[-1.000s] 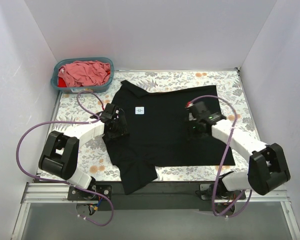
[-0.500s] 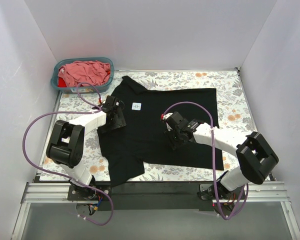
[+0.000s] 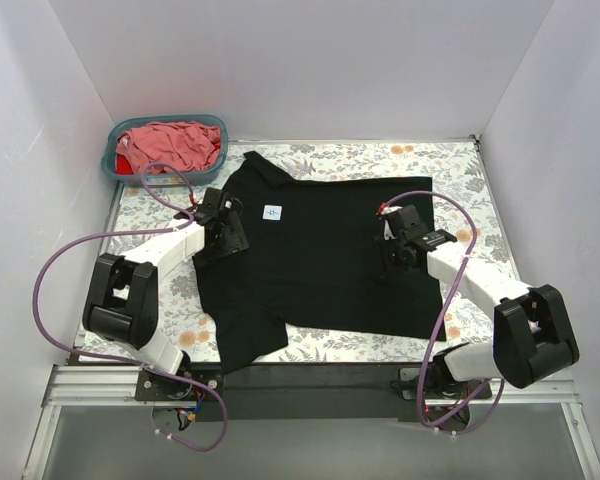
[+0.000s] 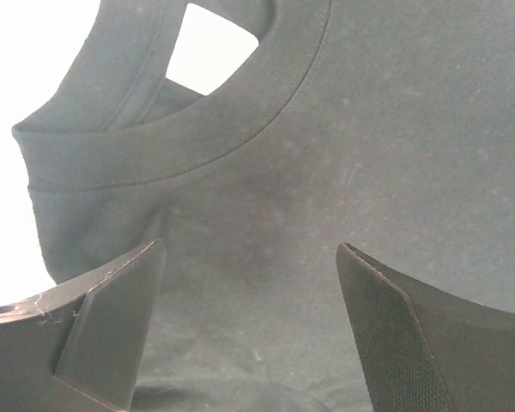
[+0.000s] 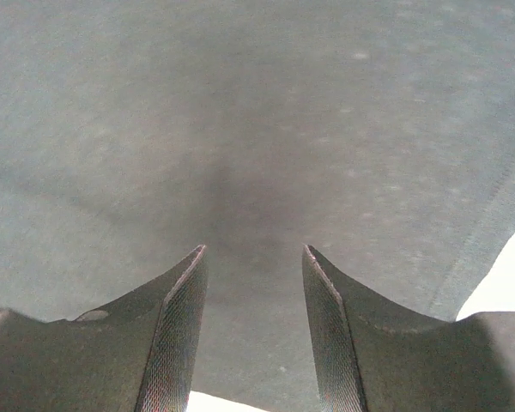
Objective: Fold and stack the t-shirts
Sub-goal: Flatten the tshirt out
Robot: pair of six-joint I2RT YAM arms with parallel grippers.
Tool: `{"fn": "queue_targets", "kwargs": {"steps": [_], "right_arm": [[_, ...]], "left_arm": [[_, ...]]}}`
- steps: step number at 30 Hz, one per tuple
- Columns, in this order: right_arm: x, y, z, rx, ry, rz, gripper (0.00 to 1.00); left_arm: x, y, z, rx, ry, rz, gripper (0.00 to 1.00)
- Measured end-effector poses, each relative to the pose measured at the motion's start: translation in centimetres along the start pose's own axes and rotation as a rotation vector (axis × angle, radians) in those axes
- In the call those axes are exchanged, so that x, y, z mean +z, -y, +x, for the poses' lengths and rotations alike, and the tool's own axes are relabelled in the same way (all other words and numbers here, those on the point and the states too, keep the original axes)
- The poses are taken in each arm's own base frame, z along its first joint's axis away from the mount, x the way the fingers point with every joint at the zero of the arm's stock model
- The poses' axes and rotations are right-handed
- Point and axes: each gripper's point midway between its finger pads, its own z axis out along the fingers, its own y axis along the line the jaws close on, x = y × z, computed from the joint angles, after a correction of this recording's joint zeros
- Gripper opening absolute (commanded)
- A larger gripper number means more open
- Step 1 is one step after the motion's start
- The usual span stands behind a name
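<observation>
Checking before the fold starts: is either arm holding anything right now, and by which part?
Nothing is held. Both pairs of jaws stand open over the black collared shirt, with no cloth pinched between them.

Black shirt (image 3: 320, 250) leftward; left hand (image 4: 250, 247) wider

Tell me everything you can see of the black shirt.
The black shirt lies spread nearly flat on the floral table, front up, soft matt cloth. Its collar points to the far left, a small white mark beside it; one short sleeve reaches the near edge. The left gripper and right gripper hover over it, jaws open, holding nothing.
</observation>
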Motion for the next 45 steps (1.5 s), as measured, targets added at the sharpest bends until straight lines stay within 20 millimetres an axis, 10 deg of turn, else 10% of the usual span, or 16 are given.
{"fn": "queue_targets", "kwargs": {"steps": [11,19,25,34,45], "right_arm": [[2.1,4.0,0.7,0.212,-0.073,0.02,0.57],[1.2,1.6,0.3,0.178,-0.056,-0.091,0.48],[-2.2,-8.4,-1.2,-0.084,0.041,-0.354,0.36],[-4.6,-25.6,1.5,-0.521,0.009,-0.734,0.13],[-2.1,-34.0,7.7,-0.875,-0.125,-0.869,0.13]], "left_arm": [[2.9,0.9,0.4,-0.002,-0.082,-0.034,0.79],[0.9,-0.6,0.9,-0.026,-0.062,-0.064,0.74],[-1.9,-3.3,-0.2,-0.128,0.031,-0.039,0.56],[0.9,-5.5,0.9,-0.178,-0.038,-0.078,0.36],[2.2,-6.3,0.4,-0.181,-0.038,-0.091,0.34]]}}
